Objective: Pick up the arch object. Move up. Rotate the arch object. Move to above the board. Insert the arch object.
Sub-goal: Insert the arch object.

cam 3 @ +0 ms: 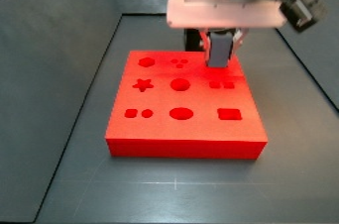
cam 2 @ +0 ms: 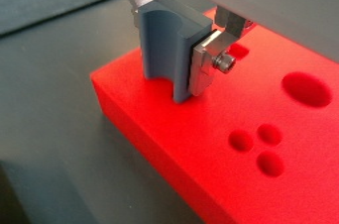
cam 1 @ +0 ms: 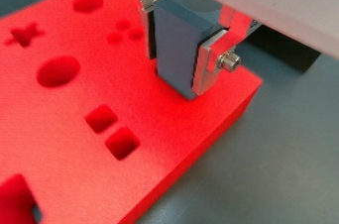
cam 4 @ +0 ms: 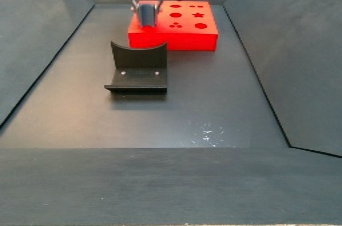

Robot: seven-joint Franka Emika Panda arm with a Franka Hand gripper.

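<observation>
Gripper (cam 1: 179, 55) stood over a corner of the board (cam 1: 159, 159), fingers (cam 1: 212, 61) clamped on the arch object (cam 1: 172, 50), held upright with its lower end at or just above the red top, in both wrist views. Fixture (cam 4: 136, 70) sat on the floor beside the board. No legible writing anywhere.
</observation>
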